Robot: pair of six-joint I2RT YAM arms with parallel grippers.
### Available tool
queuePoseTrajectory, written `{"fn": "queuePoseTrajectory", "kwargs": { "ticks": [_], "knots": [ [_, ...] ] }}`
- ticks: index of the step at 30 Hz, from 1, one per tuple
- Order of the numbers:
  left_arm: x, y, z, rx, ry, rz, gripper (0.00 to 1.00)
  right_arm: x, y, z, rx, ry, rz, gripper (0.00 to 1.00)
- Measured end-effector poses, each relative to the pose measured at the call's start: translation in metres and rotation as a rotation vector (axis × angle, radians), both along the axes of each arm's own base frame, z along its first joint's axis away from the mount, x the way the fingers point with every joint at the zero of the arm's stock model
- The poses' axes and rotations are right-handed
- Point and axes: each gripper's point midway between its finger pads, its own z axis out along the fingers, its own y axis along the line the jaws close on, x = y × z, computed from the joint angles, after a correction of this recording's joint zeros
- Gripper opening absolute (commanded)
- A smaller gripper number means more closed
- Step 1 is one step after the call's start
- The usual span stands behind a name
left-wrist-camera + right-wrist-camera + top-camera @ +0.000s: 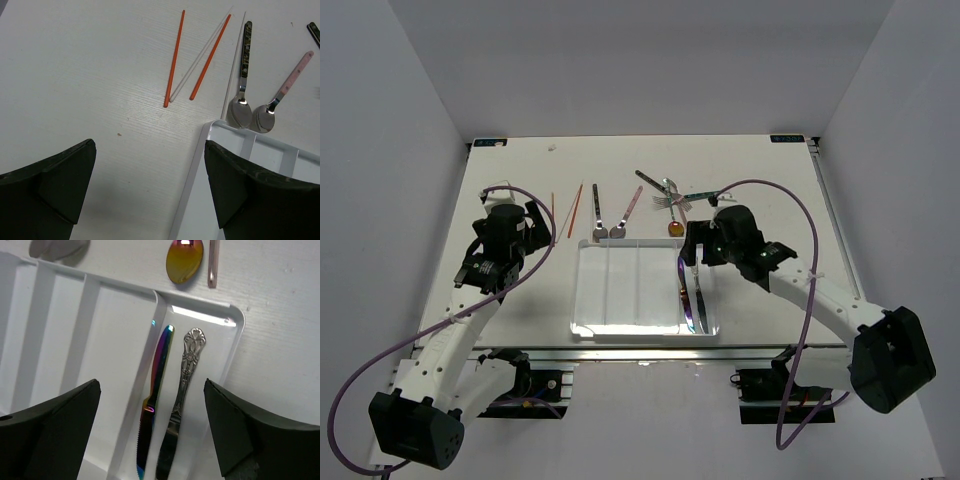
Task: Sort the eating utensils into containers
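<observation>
We note left gripper (150, 150), right gripper (151, 390) jaws apart — two knives (182, 375) in tray (235, 335), right-end compartment; spoons (240, 112), chopsticks (174, 57) outside, upper frame, on table (75, 60).

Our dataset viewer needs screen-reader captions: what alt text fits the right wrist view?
An iridescent knife and an ornate silver knife lie side by side in the end compartment of a white tray, framed by the open right gripper. A gold-red spoon rests on the table just beyond the tray.

Red-orange chopsticks (174, 58), rainbow-iridescent knife (158, 370), pink-handled spoon (285, 87) — white tray (120, 365)
</observation>
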Motion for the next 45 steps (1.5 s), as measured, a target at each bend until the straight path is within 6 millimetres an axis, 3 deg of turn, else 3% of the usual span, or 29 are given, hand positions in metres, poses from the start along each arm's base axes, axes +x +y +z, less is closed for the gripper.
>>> {"fn": "queuePoseTrajectory", "kwargs": {
  "ticks": [7, 11, 15, 17, 21, 27, 32, 35, 45],
  "knots": [
    [0.000, 0.000, 0.000, 0.001, 0.000, 0.002, 0.98, 0.032, 0.012, 0.049, 0.033, -0.131, 0.005, 0.89],
    [0.000, 0.001, 0.000, 0.002, 0.000, 0.003, 0.98, 0.054, 0.013, 0.056, 0.020, -0.178, -0.010, 0.89],
    [0.000, 0.001, 0.000, 0.002, 0.001, 0.003, 0.98, 0.087, 0.024, 0.051, -0.043, -0.179, -0.001, 0.66],
    [0.000, 0.001, 0.000, 0.003, 0.001, 0.003, 0.98, 0.110, 0.033, 0.048, -0.077, -0.178, 0.000, 0.64],
    [0.000, 0.001, -0.001, 0.003, 0.002, 0.003, 0.98, 0.146, 0.048, 0.034, -0.132, -0.160, -0.010, 0.49],
    [0.001, 0.000, -0.004, 0.006, 0.014, 0.003, 0.98, 0.179, 0.065, -0.014, -0.204, -0.081, 0.000, 0.44],
    [0.002, 0.000, -0.007, 0.008, 0.023, 0.003, 0.98, 0.190, 0.070, -0.060, -0.269, -0.008, 0.018, 0.43],
    [0.002, 0.000, -0.008, 0.009, 0.027, 0.003, 0.98, 0.190, 0.068, -0.077, -0.300, 0.023, 0.025, 0.42],
    [0.003, 0.000, -0.010, 0.011, 0.036, 0.002, 0.98, 0.198, 0.061, -0.091, -0.330, 0.043, 0.022, 0.34]
  ]
}}
